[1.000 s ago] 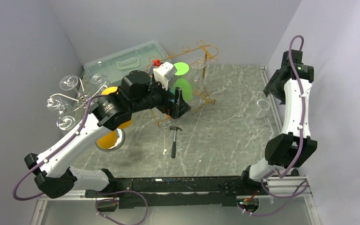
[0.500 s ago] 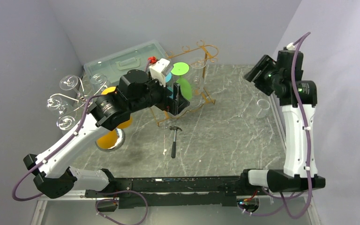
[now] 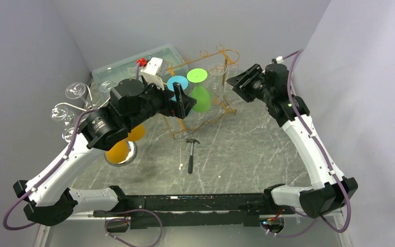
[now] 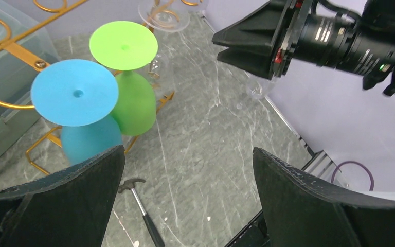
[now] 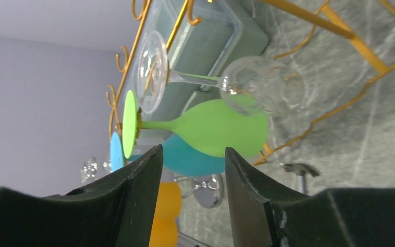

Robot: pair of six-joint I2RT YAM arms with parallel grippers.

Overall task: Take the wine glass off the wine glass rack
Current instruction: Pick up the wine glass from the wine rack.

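Note:
The gold wire wine glass rack (image 3: 221, 55) stands at the back of the table. A blue glass (image 3: 176, 84), a green glass (image 3: 200, 98) and a clear glass (image 3: 217, 71) hang on it upside down. My left gripper (image 3: 182, 103) is open and empty, just in front of the blue glass; its wrist view shows the blue glass (image 4: 75, 93) and the green glass (image 4: 132, 107) ahead to the left. My right gripper (image 3: 240, 82) is open and empty, right of the rack, level with the clear glass (image 5: 259, 91) and the green glass (image 5: 220, 128).
A hammer (image 3: 191, 155) lies on the marble table (image 3: 247, 144) in front of the rack. A clear plastic bin (image 3: 133, 64) sits at the back left. A silver stand with clear glasses (image 3: 71, 110) and orange glasses (image 3: 121, 149) are at the left.
My right arm has swung from the right wall in towards the rack's right side. My left gripper has drawn back to the left, uncovering the blue glass.

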